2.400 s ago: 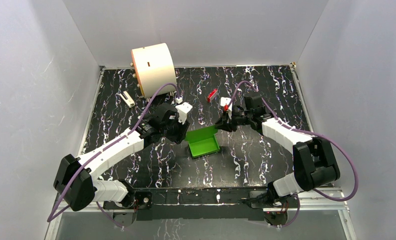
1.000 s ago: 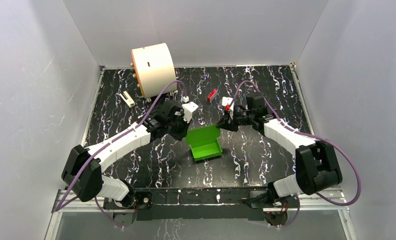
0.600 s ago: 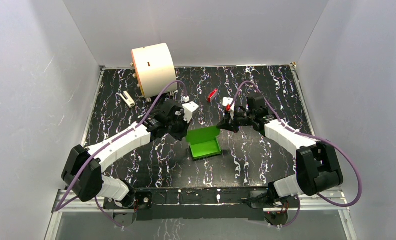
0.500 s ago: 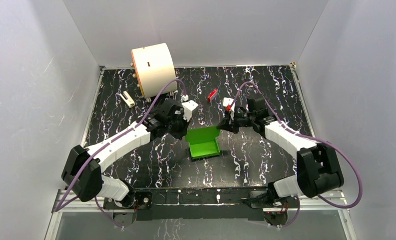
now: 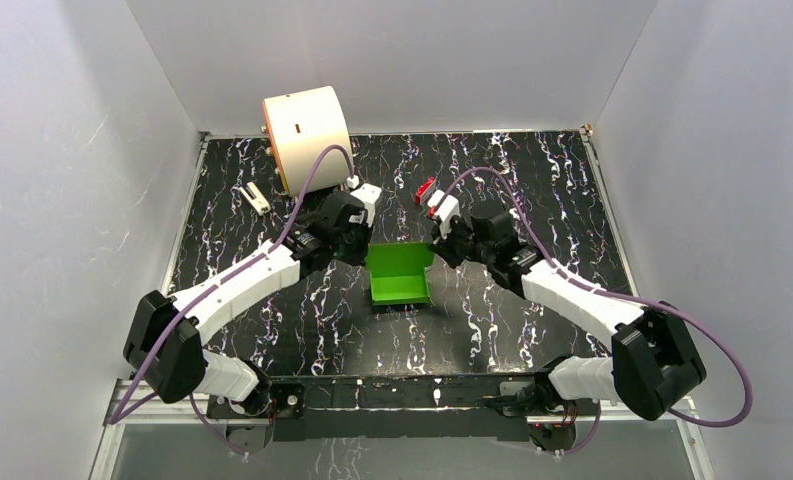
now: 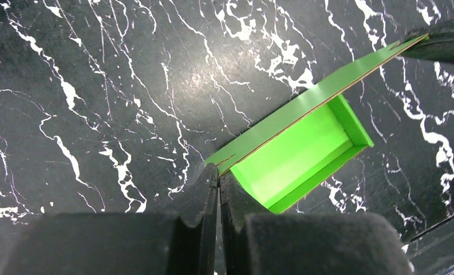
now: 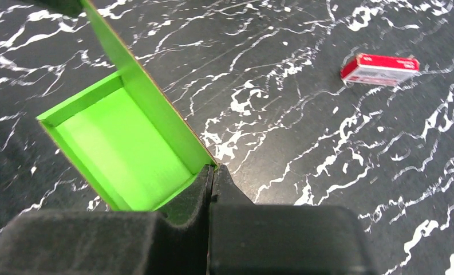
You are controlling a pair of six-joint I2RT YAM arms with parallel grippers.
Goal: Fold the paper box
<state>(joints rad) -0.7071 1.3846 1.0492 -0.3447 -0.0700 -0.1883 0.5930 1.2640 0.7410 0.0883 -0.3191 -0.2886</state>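
The bright green paper box (image 5: 399,273) sits mid-table as an open tray with its back flap standing up. My left gripper (image 5: 365,252) is shut on the flap's left end; in the left wrist view its jaws (image 6: 219,172) pinch the edge of the green card (image 6: 304,149). My right gripper (image 5: 434,250) is shut on the flap's right end; in the right wrist view the jaws (image 7: 213,172) clamp the card's corner beside the tray's inside (image 7: 121,149). The left gripper's tip shows at the flap's far end in the right wrist view.
A large cream cylinder (image 5: 305,136) stands at the back left. A small red block (image 5: 424,189) lies behind the right gripper and also shows in the right wrist view (image 7: 380,69). A small white and black object (image 5: 255,198) lies at the left. Grey walls enclose the black marbled table (image 5: 532,190).
The left gripper and the box have shifted slightly toward the back. The box has turned so its flap stands more square across the table, held at both ends.
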